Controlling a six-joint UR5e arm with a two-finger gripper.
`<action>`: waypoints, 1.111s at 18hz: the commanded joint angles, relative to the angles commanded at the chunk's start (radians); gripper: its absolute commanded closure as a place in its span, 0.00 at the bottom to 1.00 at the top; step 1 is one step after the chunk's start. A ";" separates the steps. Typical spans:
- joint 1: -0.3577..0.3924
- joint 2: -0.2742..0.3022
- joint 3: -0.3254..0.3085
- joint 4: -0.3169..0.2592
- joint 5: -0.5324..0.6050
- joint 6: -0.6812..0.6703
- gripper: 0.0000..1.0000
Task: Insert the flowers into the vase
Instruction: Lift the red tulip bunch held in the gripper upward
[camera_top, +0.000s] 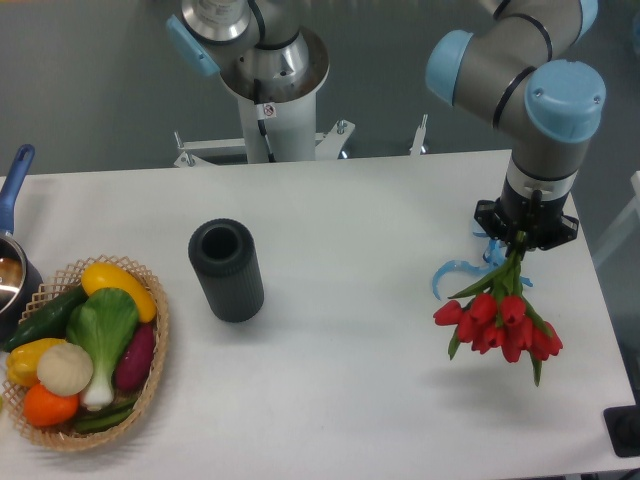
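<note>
Red flowers (500, 322) hang heads-down, stems clamped in jaws hidden under the wrist; vase (226, 270) stands apart.

No words or numbers can be read here. A tiny white sticker (268, 109) with a red mark sits on the robot's base (270, 90), but it is too small to read.

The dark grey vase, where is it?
The dark grey cylinder vase stands upright left of the table's middle, beside the wicker basket of vegetables, far from the red tulips.
</note>
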 joint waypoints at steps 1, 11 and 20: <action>0.000 0.000 0.000 0.000 0.000 0.000 1.00; 0.017 0.000 0.052 0.052 -0.213 -0.009 1.00; 0.029 0.009 0.048 0.311 -0.566 -0.284 1.00</action>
